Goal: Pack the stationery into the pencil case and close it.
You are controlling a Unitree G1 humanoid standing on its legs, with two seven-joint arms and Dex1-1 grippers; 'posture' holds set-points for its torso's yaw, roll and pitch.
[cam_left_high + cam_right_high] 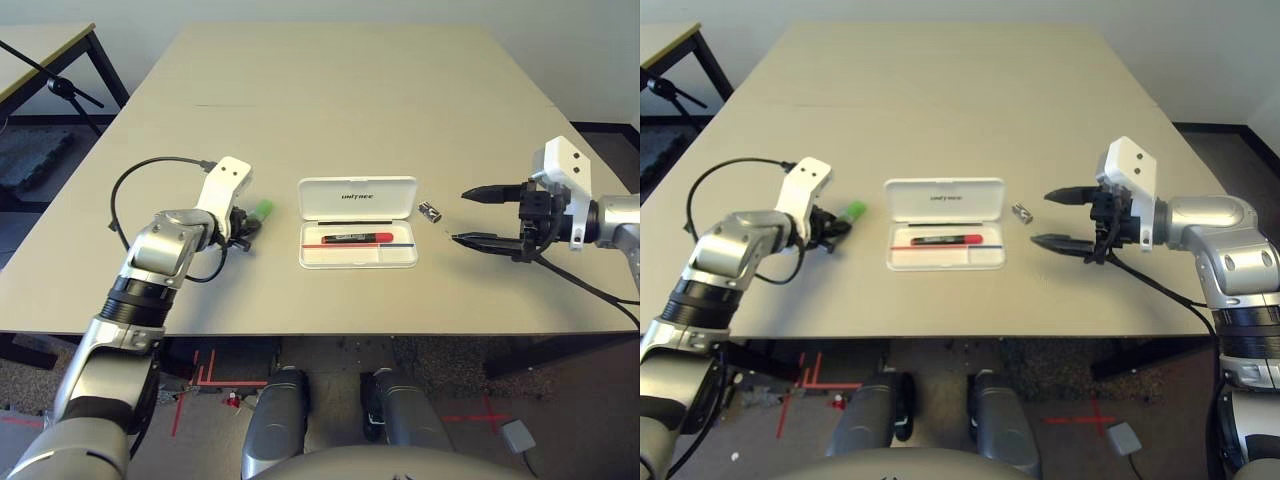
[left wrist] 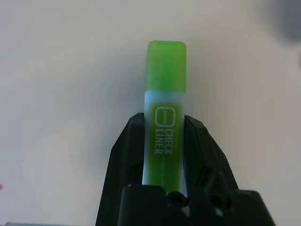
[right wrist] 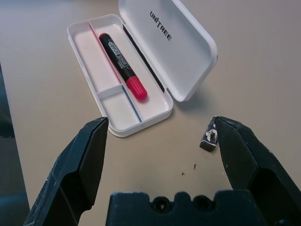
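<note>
The white pencil case lies open mid-table, its lid folded back flat. A red marker with a black barrel rests in the long compartment. Left of the case, on the table, is the light-green highlighter, and my left gripper is shut on its body, with the cap end sticking out past the fingertips. A small black-and-white eraser sits just right of the lid. My right gripper hovers open right of that eraser, fingers pointing at the case; the eraser lies beside one finger.
A black cable loops out from my left wrist over the table. Off the table's far left stand another table and a black stand. The table's front edge runs close below the case.
</note>
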